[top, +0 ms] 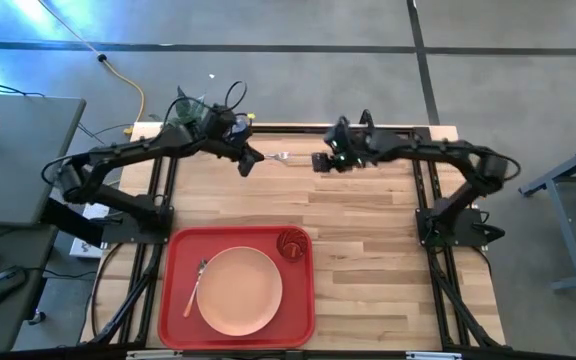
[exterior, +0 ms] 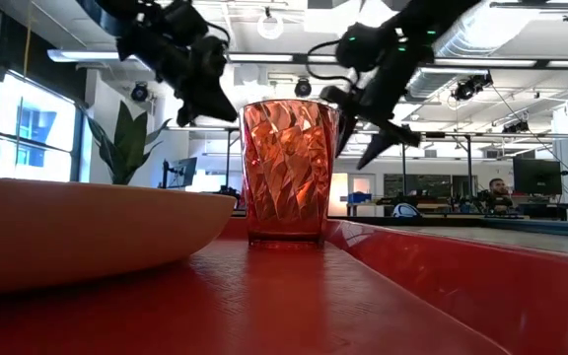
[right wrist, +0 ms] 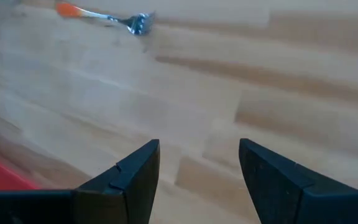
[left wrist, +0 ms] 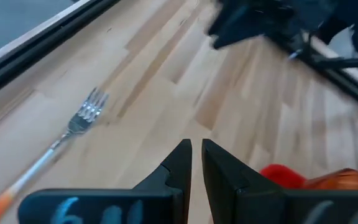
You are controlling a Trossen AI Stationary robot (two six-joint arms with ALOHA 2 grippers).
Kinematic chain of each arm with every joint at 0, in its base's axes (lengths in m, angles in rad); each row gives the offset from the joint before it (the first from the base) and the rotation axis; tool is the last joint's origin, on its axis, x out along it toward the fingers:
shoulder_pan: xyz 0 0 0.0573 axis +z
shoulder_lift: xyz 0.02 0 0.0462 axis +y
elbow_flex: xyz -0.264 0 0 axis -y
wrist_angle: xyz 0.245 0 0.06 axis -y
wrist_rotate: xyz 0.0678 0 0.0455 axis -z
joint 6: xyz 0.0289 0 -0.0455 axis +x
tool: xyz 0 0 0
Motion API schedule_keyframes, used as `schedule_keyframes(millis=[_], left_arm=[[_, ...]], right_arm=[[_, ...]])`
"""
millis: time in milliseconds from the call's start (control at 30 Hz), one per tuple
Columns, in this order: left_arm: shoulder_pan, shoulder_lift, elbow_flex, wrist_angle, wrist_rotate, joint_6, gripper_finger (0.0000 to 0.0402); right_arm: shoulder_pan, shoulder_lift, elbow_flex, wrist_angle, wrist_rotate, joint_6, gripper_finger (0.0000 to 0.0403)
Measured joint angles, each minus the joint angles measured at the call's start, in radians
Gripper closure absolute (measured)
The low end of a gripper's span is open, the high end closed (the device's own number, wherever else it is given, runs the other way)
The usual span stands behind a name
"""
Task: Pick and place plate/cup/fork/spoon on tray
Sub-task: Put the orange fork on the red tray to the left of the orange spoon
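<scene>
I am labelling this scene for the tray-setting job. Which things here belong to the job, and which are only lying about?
Belong to the job:
tray
plate, on the tray
cup, on the tray
spoon, on the tray
fork, on the table between both grippers

Only lying about:
plant
yellow cable

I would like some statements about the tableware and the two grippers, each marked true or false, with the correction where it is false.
1. The plate lies on the tray. True.
2. The fork is already on the tray. False: it lies on the wooden table, between the two grippers.
3. The cup stands upright in a corner of the tray. True.
4. The right gripper is shut. False: its fingers stand wide apart and hold nothing.
5. The spoon lies on the tray beside the plate. True.
6. The left gripper holds the fork. False: its fingers are nearly together and empty.
</scene>
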Motion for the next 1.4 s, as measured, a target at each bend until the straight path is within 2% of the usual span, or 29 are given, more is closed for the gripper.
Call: schedule_keyframes(millis=[133,267,433,633,767,833,900,1000,1167,1233,1400], left_arm=[[0.011,0.079,0.049,-0.019,0.005,0.094,0.0373],[0.011,0.181,0.12,-0.023,-0.044,0.217,0.0373],[0.02,0.33,0.286,-0.172,-0.049,0.232,0.0353],[0.03,0.475,0.455,-0.331,-0.09,0.356,0.0306],[0.043,0.516,0.513,-0.434,-0.105,0.37,0.0285],[0.051,0.509,0.527,-0.458,-0.105,0.371,0.0282],[0.063,0.487,0.53,-0.469,-0.106,0.376,0.0283],[0.084,0.434,0.531,-0.459,-0.105,0.38,0.0286],[0.123,0.357,0.531,-0.443,-0.107,0.377,0.0288],[0.135,0.329,0.531,-0.445,-0.107,0.372,0.0288],[0.14,0.284,0.531,-0.458,-0.108,0.362,0.0288]], right_arm=[[0.05,-0.077,-0.179,0.182,0.028,0.19,0.0192],[0.102,-0.083,-0.275,0.347,0.039,0.305,0.0192],[0.161,-0.08,-0.298,0.42,0.102,0.372,0.0192],[0.178,-0.08,-0.298,0.471,0.161,0.396,0.0192],[0.17,-0.08,-0.298,0.482,0.29,0.449,0.0192],[0.135,-0.077,-0.298,0.506,0.321,0.452,0.0192],[0.071,-0.06,-0.298,0.557,0.262,0.438,0.0192],[-0.037,0.018,-0.264,0.606,0.082,0.396,0.0192],[-0.159,0.253,-0.026,0.428,-0.241,0.232,0.0192],[-0.172,0.34,0.11,0.295,-0.3,0.151,0.0192],[-0.204,0.521,0.459,-0.058,-0.318,-0.039,0.0201]])
